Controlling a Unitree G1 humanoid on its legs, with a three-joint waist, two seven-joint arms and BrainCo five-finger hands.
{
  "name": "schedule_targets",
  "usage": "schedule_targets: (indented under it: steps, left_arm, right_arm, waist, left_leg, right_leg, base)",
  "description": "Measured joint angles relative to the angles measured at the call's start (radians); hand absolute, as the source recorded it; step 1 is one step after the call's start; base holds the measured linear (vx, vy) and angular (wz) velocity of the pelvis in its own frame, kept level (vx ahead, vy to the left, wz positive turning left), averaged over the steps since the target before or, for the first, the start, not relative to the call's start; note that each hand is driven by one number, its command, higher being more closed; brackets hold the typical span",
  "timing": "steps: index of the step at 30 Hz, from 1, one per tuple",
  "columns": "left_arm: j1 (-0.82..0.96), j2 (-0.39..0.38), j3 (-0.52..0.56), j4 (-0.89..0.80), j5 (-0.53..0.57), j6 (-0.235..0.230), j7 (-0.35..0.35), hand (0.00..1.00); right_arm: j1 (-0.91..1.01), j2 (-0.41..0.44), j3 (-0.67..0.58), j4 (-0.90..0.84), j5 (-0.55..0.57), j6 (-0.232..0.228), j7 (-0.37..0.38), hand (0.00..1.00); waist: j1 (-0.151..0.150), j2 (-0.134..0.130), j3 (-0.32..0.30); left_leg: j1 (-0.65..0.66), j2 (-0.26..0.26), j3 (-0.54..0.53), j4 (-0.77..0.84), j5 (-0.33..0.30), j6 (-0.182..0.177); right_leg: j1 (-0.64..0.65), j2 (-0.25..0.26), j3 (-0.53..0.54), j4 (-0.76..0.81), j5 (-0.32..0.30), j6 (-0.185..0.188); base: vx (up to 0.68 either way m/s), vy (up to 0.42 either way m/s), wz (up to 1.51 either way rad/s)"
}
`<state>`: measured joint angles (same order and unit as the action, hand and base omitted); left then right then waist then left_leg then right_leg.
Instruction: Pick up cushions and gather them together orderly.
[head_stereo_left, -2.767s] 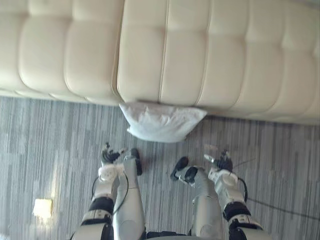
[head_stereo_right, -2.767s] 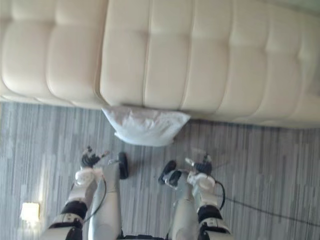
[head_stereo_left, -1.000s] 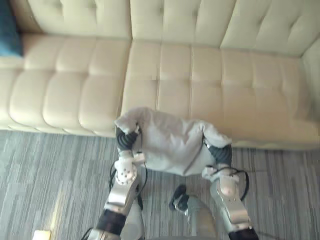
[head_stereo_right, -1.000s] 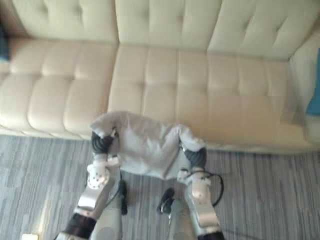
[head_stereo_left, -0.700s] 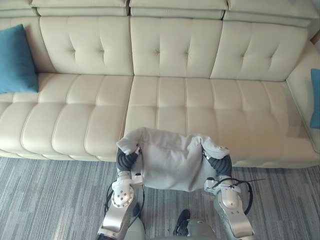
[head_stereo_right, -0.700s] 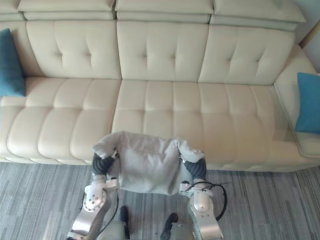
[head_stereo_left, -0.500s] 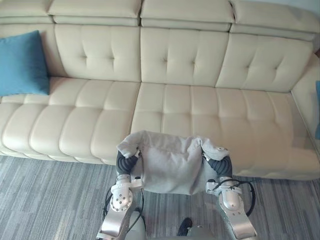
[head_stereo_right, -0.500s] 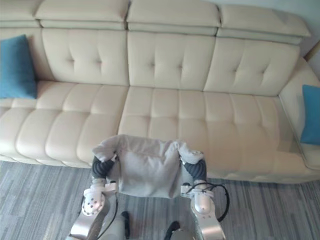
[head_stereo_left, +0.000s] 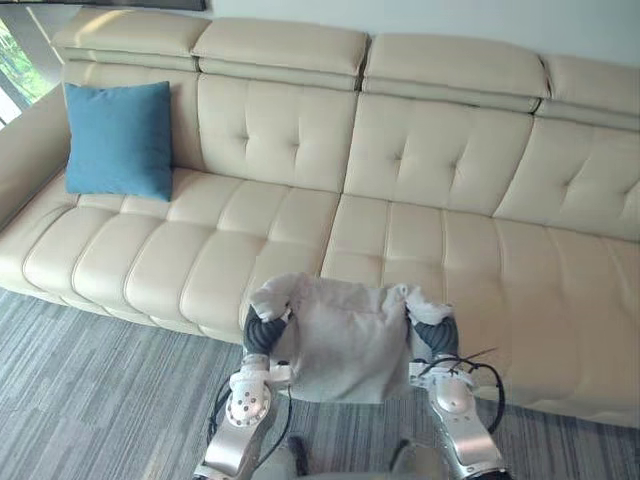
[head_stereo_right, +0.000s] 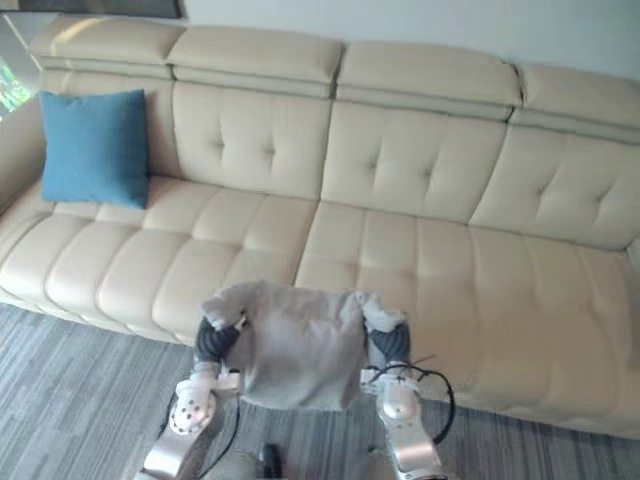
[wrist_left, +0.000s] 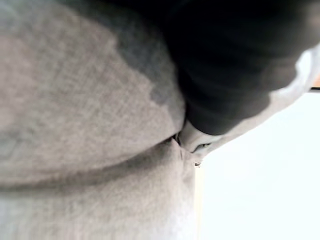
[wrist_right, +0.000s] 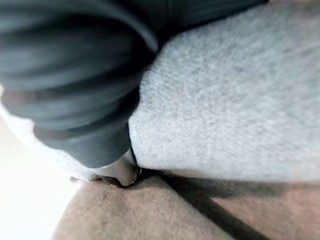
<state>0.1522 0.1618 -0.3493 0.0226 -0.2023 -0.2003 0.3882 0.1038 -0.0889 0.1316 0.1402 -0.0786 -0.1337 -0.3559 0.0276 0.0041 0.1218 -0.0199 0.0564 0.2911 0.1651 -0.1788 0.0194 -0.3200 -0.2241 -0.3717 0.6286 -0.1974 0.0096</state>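
Holding a grey cushion (head_stereo_left: 345, 340) between both hands, in front of the sofa (head_stereo_left: 450, 250)

Nearest the robot, the left hand (head_stereo_left: 262, 332) and the right hand (head_stereo_left: 436, 338) stood at the cushion's two sides, and its top corners flopped over their dark ribbed covers. Both hands were closed on the cloth. It was held clear of the striped grey carpet (head_stereo_left: 90, 400), its broad face turned up toward the head camera. Its long axis ran left to right from one hand to the other, and its lower edge hung down.

Up close, the wrist views showed what the head views could not: the grey weave pressed hard against each dark cover, bulging round it.

Beyond lay the sofa's cream seat, with nothing on the stretch straight ahead. Farthest off, a blue cushion (head_stereo_left: 120, 140) leaned upright against the backrest at the sofa's left end, well apart from the grey one.
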Motion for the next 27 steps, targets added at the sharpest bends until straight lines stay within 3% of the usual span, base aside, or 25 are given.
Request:
schedule_targets:
  steps: [1,2,3,4,5,7,9,10,12,16,18,19,20,22,27]
  left_arm:
    - [-0.001,0.001,0.000,0.000,-0.002,0.001,-0.001,1.00]
    - [0.000,0.002,-0.001,0.000,-0.005,0.003,-0.002,1.00]
    - [-0.001,0.002,-0.002,0.000,-0.005,0.004,-0.002,1.00]
    - [-0.004,-0.019,-0.011,0.015,-0.005,0.015,-0.007,1.00]
    - [0.000,-0.034,-0.018,0.015,-0.004,0.017,-0.014,1.00]
    - [-0.012,-0.043,-0.031,0.017,-0.002,0.017,-0.035,1.00]
    - [-0.031,-0.044,-0.034,0.033,-0.001,0.017,-0.051,1.00]
    - [-0.029,-0.048,-0.034,0.043,-0.001,0.017,-0.061,1.00]
    - [-0.014,-0.057,-0.033,0.045,-0.004,0.017,-0.063,1.00]
    - [-0.013,-0.057,-0.029,0.045,-0.004,0.017,-0.063,1.00]
    - [-0.013,-0.056,-0.029,0.045,-0.004,0.018,-0.063,1.00]
    - [-0.010,-0.056,-0.029,0.044,-0.004,0.018,-0.063,1.00]
    - [-0.008,-0.040,-0.032,0.043,-0.004,0.019,-0.063,1.00]
    - [-0.012,-0.033,-0.034,0.028,-0.004,0.019,-0.063,1.00]
    - [0.021,-0.017,-0.042,-0.023,-0.004,0.019,-0.063,1.00]
  right_arm:
    - [-0.010,-0.004,-0.001,0.000,0.000,0.003,0.002,1.00]
    - [-0.019,-0.007,-0.001,0.000,0.000,0.005,0.001,1.00]
    - [-0.020,-0.009,-0.001,-0.001,0.000,0.005,0.000,1.00]
    - [-0.022,-0.026,-0.007,0.004,0.001,0.006,-0.006,1.00]
    - [-0.020,-0.043,-0.012,0.002,0.001,0.007,-0.005,1.00]
    - [-0.009,-0.062,-0.032,-0.005,0.002,0.007,-0.003,1.00]
    - [0.009,-0.055,-0.048,-0.007,0.008,0.007,0.001,1.00]
    - [0.023,-0.050,-0.050,-0.015,0.013,0.007,0.003,1.00]
    - [0.042,-0.045,-0.050,-0.048,0.021,0.007,0.003,1.00]
    - [0.026,-0.039,-0.051,-0.063,0.021,0.007,0.003,1.00]
    - [0.025,-0.037,-0.051,-0.063,0.021,0.007,0.002,1.00]
    - [0.025,-0.038,-0.051,-0.062,0.022,0.007,0.002,1.00]
    - [0.029,-0.027,-0.050,-0.056,0.022,0.008,0.001,1.00]
    - [0.027,-0.011,-0.051,-0.060,0.022,0.007,-0.001,1.00]
    - [0.038,0.010,-0.051,-0.085,0.022,0.008,0.001,1.00]
  waist:
    - [-0.011,0.000,0.000]
    - [-0.022,-0.008,-0.005]
    - [-0.026,-0.016,-0.009]
    - [-0.043,-0.024,-0.014]
    - [-0.041,0.004,-0.017]
    - [-0.045,0.031,-0.019]
    - [-0.044,0.028,-0.017]
    - [-0.044,0.029,-0.015]
    - [-0.019,0.031,-0.014]
    - [-0.002,0.028,-0.014]
    - [0.005,0.026,-0.012]
    - [0.008,0.031,-0.014]
    - [0.003,0.015,-0.018]
    - [-0.003,-0.004,-0.017]
    - [0.000,-0.008,-0.016]
  left_leg:
    - [0.015,-0.003,-0.003,-0.013,0.001,-0.001]
    - [0.024,-0.016,-0.006,-0.015,0.001,-0.001]
    - [0.025,-0.027,-0.012,-0.011,0.001,-0.002]
    - [0.048,-0.052,-0.047,-0.004,-0.014,-0.018]
    - [0.045,-0.031,-0.063,0.009,-0.023,-0.032]
    - [0.035,0.013,-0.093,0.065,-0.069,-0.053]
    - [0.006,0.045,-0.098,0.177,-0.079,-0.069]
    - [-0.027,0.069,-0.092,0.309,-0.080,-0.072]
    - [-0.116,0.117,-0.084,0.510,-0.116,-0.079]
    - [-0.190,0.105,-0.176,0.337,-0.136,-0.065]
    - [-0.187,0.068,-0.281,0.190,-0.089,-0.067]
    - [-0.163,0.055,-0.319,0.131,0.031,-0.121]
    - [-0.145,0.041,-0.299,0.108,0.046,-0.112]
    - [-0.142,0.018,-0.270,0.092,0.054,-0.099]
    - [-0.073,-0.028,-0.241,0.003,0.071,-0.074]
  right_leg:
    - [0.001,0.050,0.002,-0.132,0.017,0.005]
    - [0.009,0.099,0.017,-0.291,0.084,0.001]
    - [0.009,0.108,0.033,-0.341,0.126,-0.010]
    - [0.014,0.108,0.070,-0.367,0.216,-0.078]
    - [0.032,0.125,0.069,-0.378,0.214,-0.073]
    - [0.079,0.160,0.032,-0.420,0.188,-0.070]
    - [0.132,0.179,0.009,-0.447,0.169,-0.074]
    - [0.176,0.189,0.007,-0.469,0.161,-0.076]
    - [0.236,0.199,0.027,-0.492,0.133,-0.089]
    - [0.239,0.197,0.090,-0.498,0.121,-0.089]
    - [0.242,0.189,0.138,-0.495,0.120,-0.062]
    - [0.249,0.191,0.164,-0.498,0.123,-0.037]
    - [0.265,0.185,0.195,-0.530,0.152,-0.005]
    - [0.268,0.158,0.210,-0.567,0.171,0.018]
    - [0.295,0.118,0.239,-0.601,0.181,0.036]
  base:
    - [0.34,-0.022,0.21]
    - [0.22,-0.030,0.26]
    - [0.32,-0.085,0.48]
    - [0.34,-0.089,0.40]
    - [0.39,-0.097,0.43]
    - [0.28,-0.073,0.37]
    - [0.24,-0.099,0.40]
    - [0.24,-0.069,0.10]
    - [0.22,-0.006,-0.21]
    - [0.11,0.104,-0.47]
    - [0.13,0.214,-0.73]
    - [0.18,0.205,-0.59]
    - [0.20,0.194,-0.47]
    - [0.17,0.185,-0.25]
    - [0.10,0.114,-0.15]
